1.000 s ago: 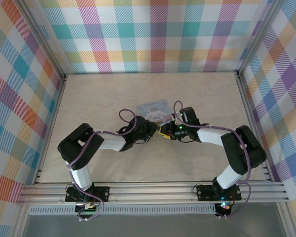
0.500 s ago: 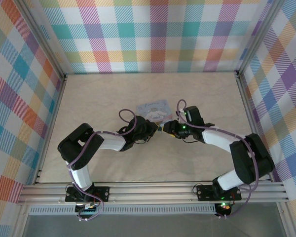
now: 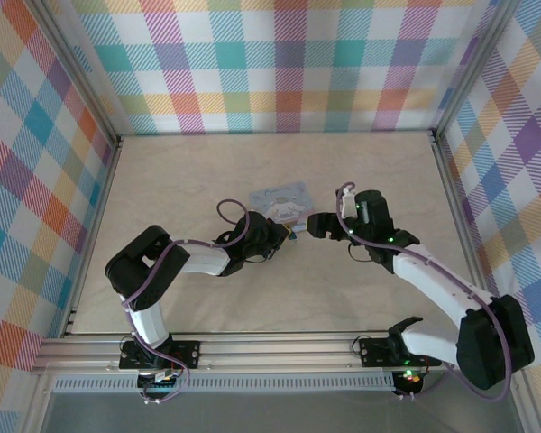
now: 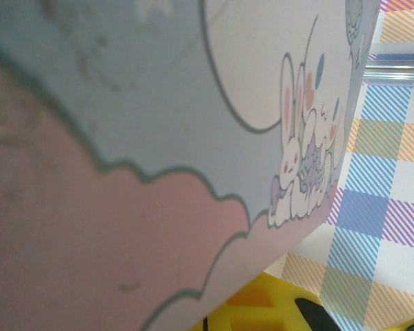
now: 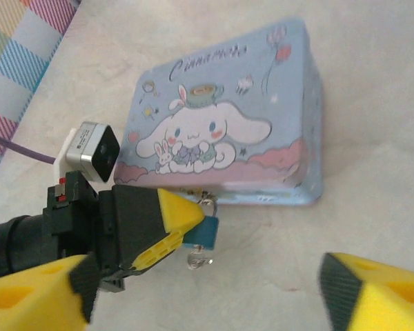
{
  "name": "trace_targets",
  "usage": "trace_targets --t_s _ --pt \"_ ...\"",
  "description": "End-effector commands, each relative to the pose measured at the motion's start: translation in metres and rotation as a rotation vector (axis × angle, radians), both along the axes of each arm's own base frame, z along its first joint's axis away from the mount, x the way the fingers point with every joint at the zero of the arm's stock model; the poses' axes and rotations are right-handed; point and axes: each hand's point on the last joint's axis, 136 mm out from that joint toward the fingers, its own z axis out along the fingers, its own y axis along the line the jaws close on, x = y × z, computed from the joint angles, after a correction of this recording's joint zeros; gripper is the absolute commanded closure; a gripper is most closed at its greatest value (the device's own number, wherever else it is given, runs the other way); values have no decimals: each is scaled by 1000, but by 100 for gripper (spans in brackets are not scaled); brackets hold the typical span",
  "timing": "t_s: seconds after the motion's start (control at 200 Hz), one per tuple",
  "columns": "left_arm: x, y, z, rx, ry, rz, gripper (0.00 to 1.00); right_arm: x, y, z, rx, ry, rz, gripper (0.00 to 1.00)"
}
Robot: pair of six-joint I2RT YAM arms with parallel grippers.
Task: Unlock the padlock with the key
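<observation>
A small teal padlock with a silver shackle hangs from the front latch of a light-blue cartoon tin. My left gripper is shut on the padlock's body, coming in from the left. The silver key sticks out of the padlock's underside, free of any fingers. My right gripper is open, its yellow fingers spread wide a little short of the key. From above, the left gripper and right gripper face each other at the tin's near edge.
The tin lies flat on the beige table, a little behind the middle. Its printed lid looms close in the left wrist view. Plaid walls and metal rails enclose the table on three sides.
My right gripper opened wide, let go of the key, and drew back to the right. The left gripper stayed shut on the padlock without moving.
</observation>
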Motion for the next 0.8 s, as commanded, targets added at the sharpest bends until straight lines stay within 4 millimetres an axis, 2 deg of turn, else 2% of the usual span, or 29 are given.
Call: trace_targets --t_s 0.0,0.18,0.305,0.395,0.795 --pt "-23 1 -23 17 135 -13 97 8 -12 20 -115 -171 13 2" --pt "-24 1 -23 21 136 -15 96 9 -18 41 -196 -376 54 0" --pt "-24 1 -23 21 138 -14 96 9 -21 45 -229 -495 60 0" --pt "-23 1 -22 21 138 -14 96 2 -16 46 -271 -577 136 0" --pt "-23 3 -22 32 142 -9 96 -21 -4 20 -497 -708 420 0"
